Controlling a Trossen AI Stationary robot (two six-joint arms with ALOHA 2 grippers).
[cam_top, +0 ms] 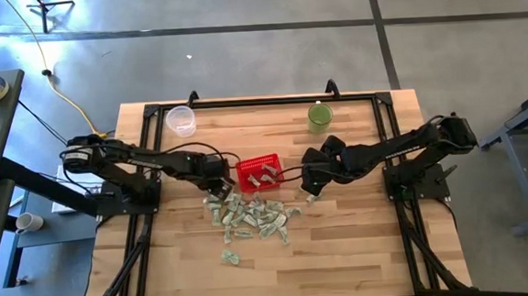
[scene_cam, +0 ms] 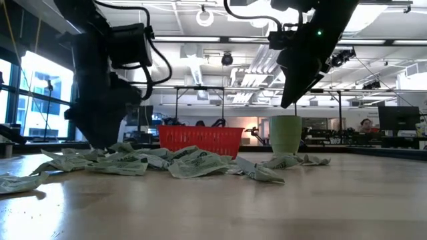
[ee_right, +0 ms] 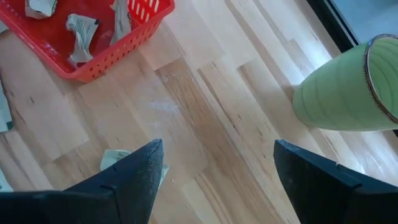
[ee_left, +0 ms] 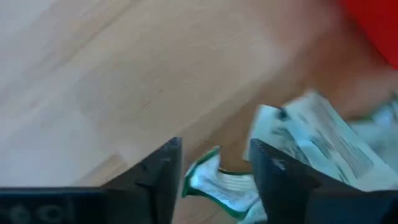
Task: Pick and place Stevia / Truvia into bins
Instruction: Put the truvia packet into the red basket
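Two dark robot arms are working over a pale wooden table (cam_top: pixel 362 243), where small pale green and white paper sachets (cam_top: pixel 254 217) are lying in a loose heap just in front of a small red latticed plastic basket (cam_top: pixel 258 171), with a few more sachets already resting inside it. The left gripper (cam_top: pixel 219 189) is hanging low at the heap's left edge beside the basket, its fingers (ee_left: pixel 158 180) standing apart with a crumpled sachet (ee_left: pixel 214 186) showing between them. The right gripper (cam_top: pixel 310 187) is hovering just right of the basket, fingers spread wide and holding nothing, near a ribbed green cup (cam_top: pixel 320 117).
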